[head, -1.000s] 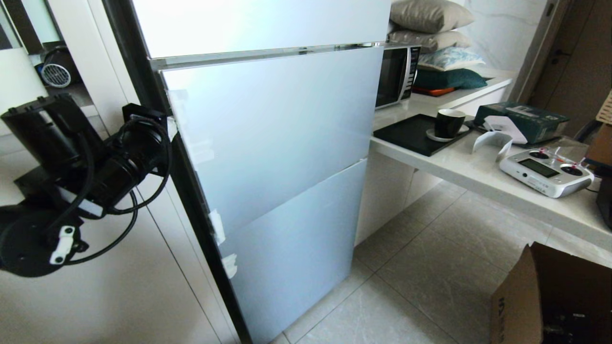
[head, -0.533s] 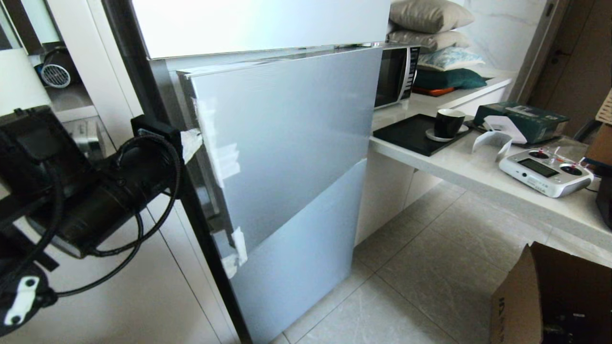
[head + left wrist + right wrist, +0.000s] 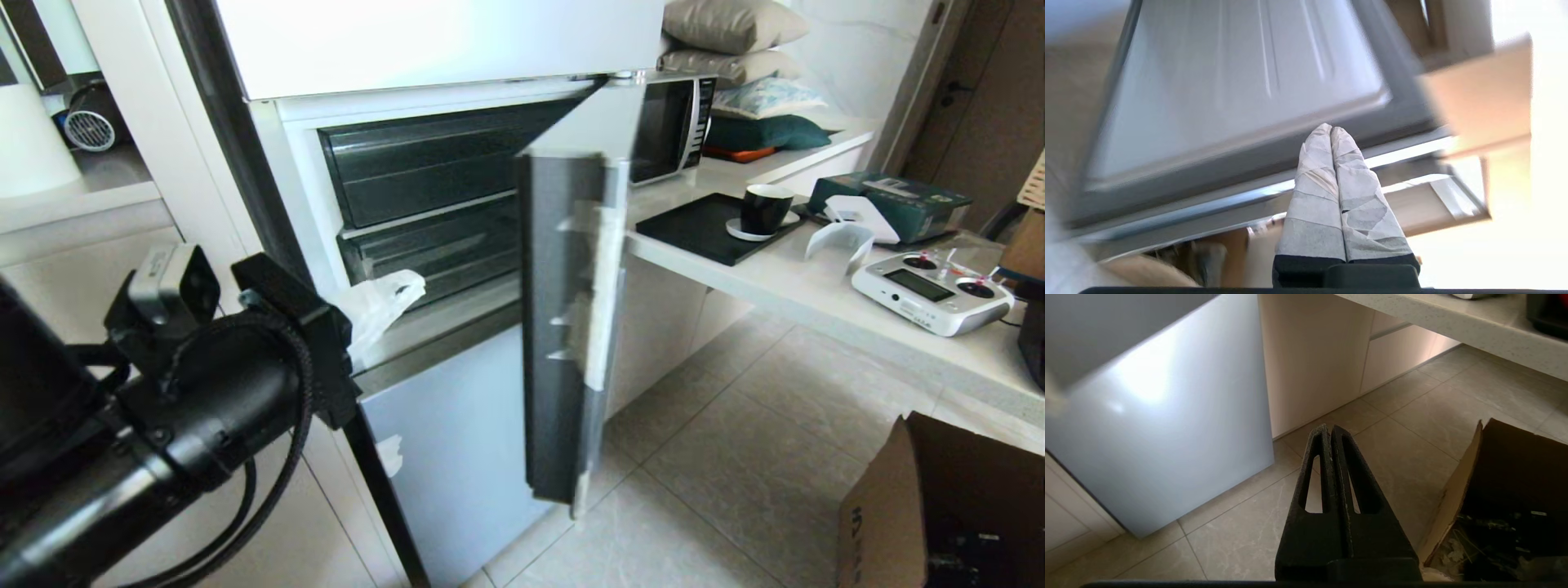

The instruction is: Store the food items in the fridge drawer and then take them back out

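Head view | fridge door [image 3: 571,327] open | left gripper [image 3: 1331,130] jaws clenched, empty | right gripper [image 3: 1330,428] jaws clenched

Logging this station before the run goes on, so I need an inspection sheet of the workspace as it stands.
Surface: grey tiled floor; pale counter on the right.
Job's things: fridge door swung open; dark drawers inside, closed; no food seen.
Clutter: cup on black tray, remote controller, cardboard box.
Grippers: left gripper shut, by the open fridge; right gripper shut, over the floor.
Cables: black cable looped on the left arm.
Surroundings: microwave, pillows.
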Robot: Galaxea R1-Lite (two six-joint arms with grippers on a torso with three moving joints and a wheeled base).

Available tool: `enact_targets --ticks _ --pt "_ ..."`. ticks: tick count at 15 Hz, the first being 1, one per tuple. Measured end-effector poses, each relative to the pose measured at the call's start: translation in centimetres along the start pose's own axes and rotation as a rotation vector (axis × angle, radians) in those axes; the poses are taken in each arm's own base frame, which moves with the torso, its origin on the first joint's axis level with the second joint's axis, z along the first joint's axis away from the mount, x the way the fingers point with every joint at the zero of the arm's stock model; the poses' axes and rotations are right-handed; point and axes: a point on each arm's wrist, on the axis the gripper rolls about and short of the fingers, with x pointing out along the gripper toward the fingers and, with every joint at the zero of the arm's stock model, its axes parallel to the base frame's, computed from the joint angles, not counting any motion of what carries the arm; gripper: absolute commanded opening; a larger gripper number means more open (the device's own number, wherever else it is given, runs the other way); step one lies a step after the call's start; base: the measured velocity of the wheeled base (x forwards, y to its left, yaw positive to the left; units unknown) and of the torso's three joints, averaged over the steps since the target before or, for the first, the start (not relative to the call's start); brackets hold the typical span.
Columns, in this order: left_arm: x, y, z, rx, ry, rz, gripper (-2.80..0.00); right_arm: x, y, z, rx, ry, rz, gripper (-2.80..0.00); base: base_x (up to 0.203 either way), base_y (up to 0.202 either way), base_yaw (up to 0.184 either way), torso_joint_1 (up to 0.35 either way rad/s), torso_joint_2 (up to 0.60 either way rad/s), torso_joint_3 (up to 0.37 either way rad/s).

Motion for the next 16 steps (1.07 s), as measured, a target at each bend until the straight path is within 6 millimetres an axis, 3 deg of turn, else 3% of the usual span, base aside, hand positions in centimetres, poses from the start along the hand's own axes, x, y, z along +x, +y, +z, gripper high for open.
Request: enact_targets --ticks 4,6,8,12,14,16 --pt "-3.0 -3.0 1.0 0.078 0.017 -0.042 -2.80 0.0 0.0 0.0 0.000 -0.001 0.000 -2.80 0.000 0.000 0.000 0.000 0.00 0.000" --pt "-4.5 -5.1 2.3 0.248 0.008 -0.037 -2.80 0.0 0.0 0.0 0.000 -0.001 0.000 -2.80 0.000 0.000 0.000 0.000 0.00 0.000" --pt "-6.1 -5.9 3.2 0.509 -0.012 0.032 -2.80 0.0 0.0 0.0 0.000 -0.001 0.000 -2.80 0.000 0.000 0.000 0.000 0.00 0.000" --pt "-9.2 -4.9 5.9 1.002 -0.186 0.322 -2.80 0.0 0.0 0.0 0.000 0.000 -0.001 -2.80 0.000 0.000 0.000 0.000 0.00 0.000" --pt "-11.3 -3.9 7.5 1.072 -0.332 0.505 -2.80 0.0 0.0 0.0 0.000 -0.001 0.000 -2.80 0.000 0.000 0.000 0.000 0.00 0.000" --pt "-14.7 -2.3 7.5 1.100 -0.462 0.683 -2.80 0.0 0.0 0.0 0.000 -0.001 -0.001 -2.80 0.000 0.000 0.000 0.000 0.00 0.000"
